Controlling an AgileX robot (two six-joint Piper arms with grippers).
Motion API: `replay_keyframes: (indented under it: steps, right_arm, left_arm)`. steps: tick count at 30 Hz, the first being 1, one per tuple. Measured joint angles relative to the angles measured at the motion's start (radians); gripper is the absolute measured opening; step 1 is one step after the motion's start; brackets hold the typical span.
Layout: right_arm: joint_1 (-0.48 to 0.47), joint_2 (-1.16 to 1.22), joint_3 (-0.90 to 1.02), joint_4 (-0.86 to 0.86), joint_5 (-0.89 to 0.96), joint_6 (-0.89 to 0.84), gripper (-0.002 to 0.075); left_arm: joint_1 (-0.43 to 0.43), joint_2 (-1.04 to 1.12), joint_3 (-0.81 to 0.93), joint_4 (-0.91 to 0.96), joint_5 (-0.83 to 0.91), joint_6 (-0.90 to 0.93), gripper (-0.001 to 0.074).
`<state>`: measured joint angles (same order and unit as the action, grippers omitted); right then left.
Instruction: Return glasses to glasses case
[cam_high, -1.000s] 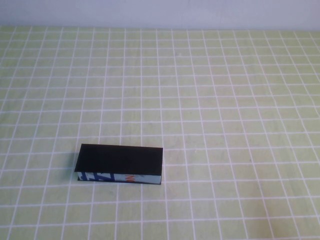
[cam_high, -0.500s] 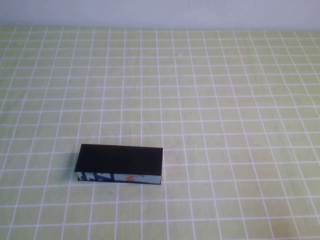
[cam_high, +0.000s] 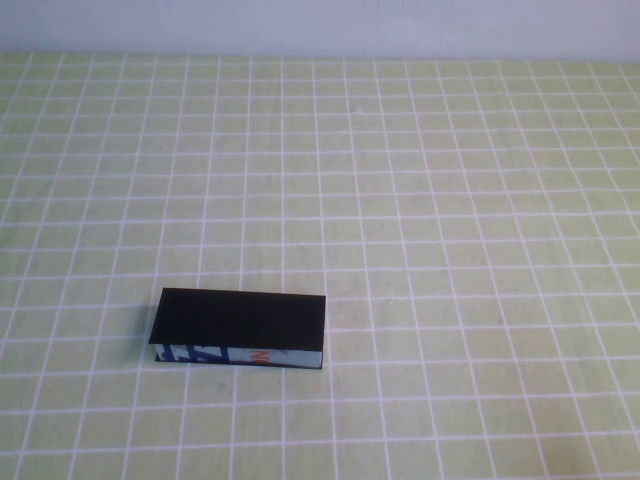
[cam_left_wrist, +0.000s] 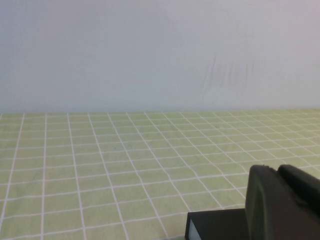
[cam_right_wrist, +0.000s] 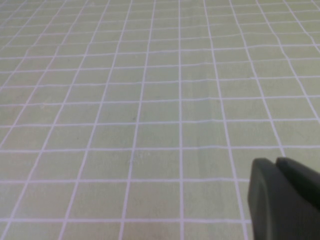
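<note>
The glasses case (cam_high: 241, 329) lies on the green checked cloth at the front left, lid down flat, its light blue, dark blue and orange front edge facing me. The glasses are out of view. Neither gripper shows in the high view. In the left wrist view my left gripper (cam_left_wrist: 277, 170) is shut and empty, raised well higher than the case (cam_left_wrist: 215, 226), whose black top and pale end show. In the right wrist view my right gripper (cam_right_wrist: 276, 162) is shut and empty, above bare cloth.
The green cloth with white grid lines (cam_high: 450, 230) covers the table. A pale wall (cam_high: 320, 25) runs along the far edge and also shows in the left wrist view (cam_left_wrist: 150, 55).
</note>
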<state>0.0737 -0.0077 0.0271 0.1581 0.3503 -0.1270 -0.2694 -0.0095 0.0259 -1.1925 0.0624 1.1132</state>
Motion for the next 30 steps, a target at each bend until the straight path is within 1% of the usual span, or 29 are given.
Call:
replay_keyframes:
  steps: [13,15,17,19,22,24,25,27,30]
  right_arm:
    - [0.0,0.0,0.0,-0.001,0.0,0.0,-0.0011]
    - [0.0,0.0,0.0,-0.001,0.0,0.0,-0.0011]
    - [0.0,0.0,0.0,-0.001,0.0,0.0,-0.0011]
    - [0.0,0.0,0.0,-0.001,0.0,0.0,-0.0011]
    - [0.0,0.0,0.0,-0.001,0.0,0.0,-0.0011]
    - [0.0,0.0,0.0,-0.001,0.0,0.0,-0.0011]
    - [0.0,0.0,0.0,-0.001,0.0,0.0,-0.0011]
    - [0.0,0.0,0.0,-0.001,0.0,0.0,-0.0011]
    - [0.0,0.0,0.0,-0.001,0.0,0.0,-0.0011]
  left_arm:
    - [0.0,0.0,0.0,0.0,0.0,-0.002,-0.0002]
    - [0.0,0.0,0.0,0.032,0.0,-0.009,-0.0002]
    - [0.005,0.0,0.0,0.167,-0.005,-0.101,-0.0002]
    - [0.024,0.0,0.0,0.376,-0.016,-0.271,-0.0002]
    - [0.093,0.0,0.0,0.716,-0.011,-0.58,-0.0002]
    - [0.142,0.0,0.0,0.934,0.037,-0.804,-0.0002]
    - [0.157,0.0,0.0,1.001,0.076,-0.896,-0.0002]
    - [0.181,0.0,0.0,1.101,0.17,-1.003,-0.0002]
    - [0.188,-0.002,0.0,1.154,0.277,-1.052,-0.0002]
